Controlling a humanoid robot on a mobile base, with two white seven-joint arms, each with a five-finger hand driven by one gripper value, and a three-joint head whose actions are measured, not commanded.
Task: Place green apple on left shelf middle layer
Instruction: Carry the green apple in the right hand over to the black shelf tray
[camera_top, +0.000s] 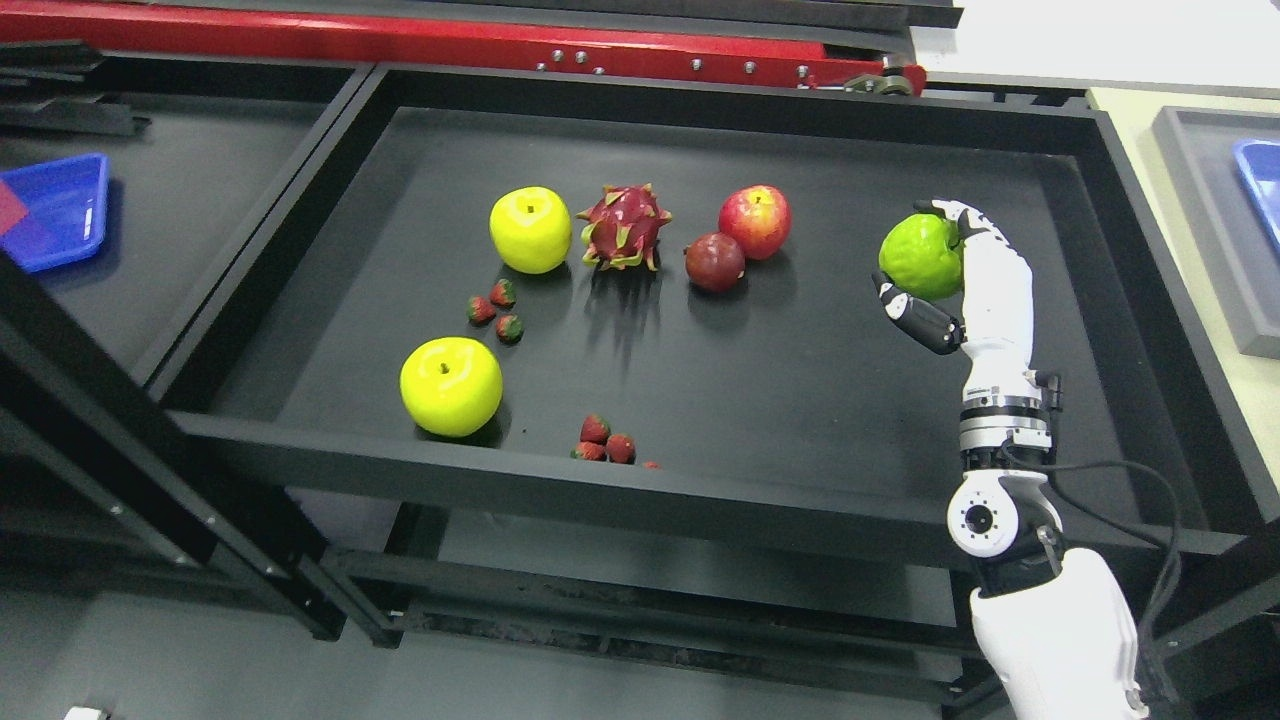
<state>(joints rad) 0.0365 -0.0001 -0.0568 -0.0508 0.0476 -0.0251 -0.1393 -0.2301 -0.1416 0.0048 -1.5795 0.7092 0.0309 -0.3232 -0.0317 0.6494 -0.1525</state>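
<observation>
The green apple (918, 256) is at the right side of the black shelf tray (700, 500). My right hand (935, 262) is wrapped around it, fingers curled over its top and right side, thumb under its lower left. The apple is lifted off the tray. The right arm comes up from the lower right. The left arm is out of view.
On the tray lie two yellow apples (531, 229) (451, 385), a dragon fruit (623, 227), a red apple (755, 221), a dark red fruit (714, 262) and strawberries (495, 308) (604, 440). A blue tray (55, 210) sits on the shelf at far left.
</observation>
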